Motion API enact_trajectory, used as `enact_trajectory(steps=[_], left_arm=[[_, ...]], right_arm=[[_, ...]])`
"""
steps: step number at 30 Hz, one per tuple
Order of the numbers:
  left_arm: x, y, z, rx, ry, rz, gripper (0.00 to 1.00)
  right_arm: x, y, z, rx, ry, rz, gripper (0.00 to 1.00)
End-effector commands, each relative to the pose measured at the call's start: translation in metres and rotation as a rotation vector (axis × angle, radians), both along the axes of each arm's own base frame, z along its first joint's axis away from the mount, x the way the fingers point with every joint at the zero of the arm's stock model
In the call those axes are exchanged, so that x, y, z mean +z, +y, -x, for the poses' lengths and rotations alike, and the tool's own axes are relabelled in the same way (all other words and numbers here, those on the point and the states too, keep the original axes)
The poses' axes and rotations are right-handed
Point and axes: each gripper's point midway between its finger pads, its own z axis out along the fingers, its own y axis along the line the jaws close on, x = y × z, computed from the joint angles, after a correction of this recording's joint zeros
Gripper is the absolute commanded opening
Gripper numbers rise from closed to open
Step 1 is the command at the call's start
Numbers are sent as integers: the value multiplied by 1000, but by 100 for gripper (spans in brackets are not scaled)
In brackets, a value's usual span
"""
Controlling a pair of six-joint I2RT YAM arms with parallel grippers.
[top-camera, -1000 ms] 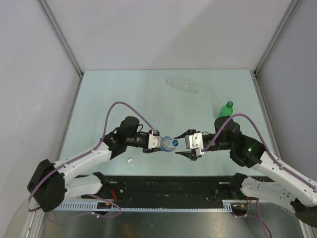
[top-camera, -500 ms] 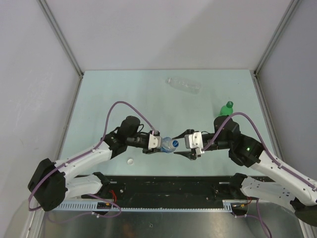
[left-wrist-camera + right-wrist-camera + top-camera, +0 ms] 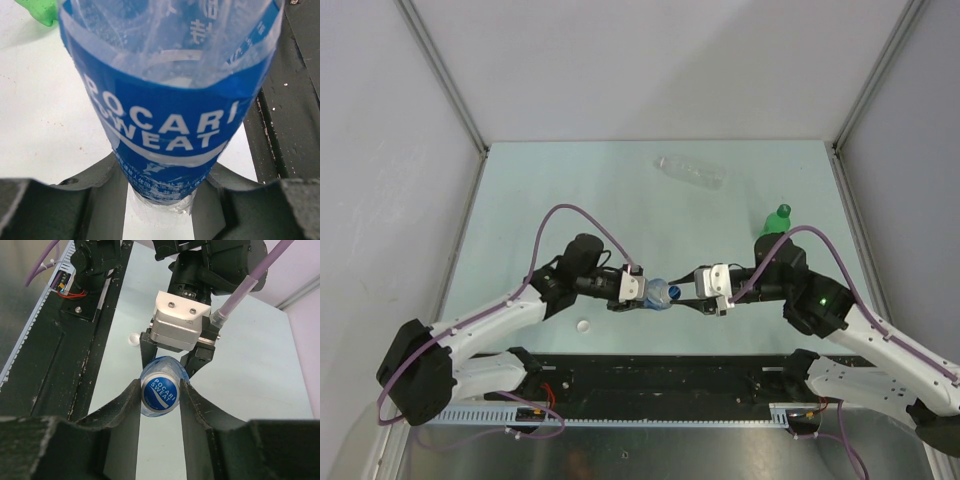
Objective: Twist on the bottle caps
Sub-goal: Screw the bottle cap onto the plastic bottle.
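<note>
Translucent green bottle (image 3: 777, 219); blue-labelled clear bottle (image 3: 170, 125), blue cap (image 3: 160, 391)

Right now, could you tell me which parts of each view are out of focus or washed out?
Top external: evenly lit, sharp, the clear bottle pale against the table. Left wrist: Pocari Sweat bottle legible, left gripper's fingers soft. Right wrist: its blue end sharp, right gripper's fingers dark and blurred.

Between left tool (image 3: 651, 292) and right tool (image 3: 686, 297): blue-labelled clear plastic bottle (image 3: 663, 292); behind-right, translucent green plastic bottle (image 3: 778, 219) on tabletop (image 3: 520, 200).

white arms (image 3: 490, 322), black joints (image 3: 582, 250), purple cables (image 3: 560, 210), dark fingers (image 3: 120, 410).
</note>
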Motion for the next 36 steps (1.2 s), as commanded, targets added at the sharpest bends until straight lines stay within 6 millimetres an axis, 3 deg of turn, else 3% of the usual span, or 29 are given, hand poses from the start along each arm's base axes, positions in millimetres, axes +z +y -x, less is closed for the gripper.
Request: enact_trajectory(steps=[1,4,9,13,17,28,32,36], left_arm=[[46,-10,-10,-14,-102,90,0],[59,-10,-22,51,-116,95,0],[83,-6,-54,240,-148,112,0],[112,4,-81,445,-203,233,0],[128,12,-89,545,-227,338,0],[138,41,-127,874,-305,410,0],[128,39,-131,881,-316,387,0],[114,37,-134,879,-313,350,0]], right_arm=[[10,2,-3,-26,31,-8,28],[3,4,-14,-99,83,7,22],[-6,8,-56,-377,256,-13,12],[-38,7,-91,-636,434,9,2],[-58,5,-125,-903,590,-59,0],[-114,-4,-172,-1376,968,-285,0],[-106,14,-181,-1315,1065,-369,0],[-89,18,-184,-1268,1051,-413,0]])
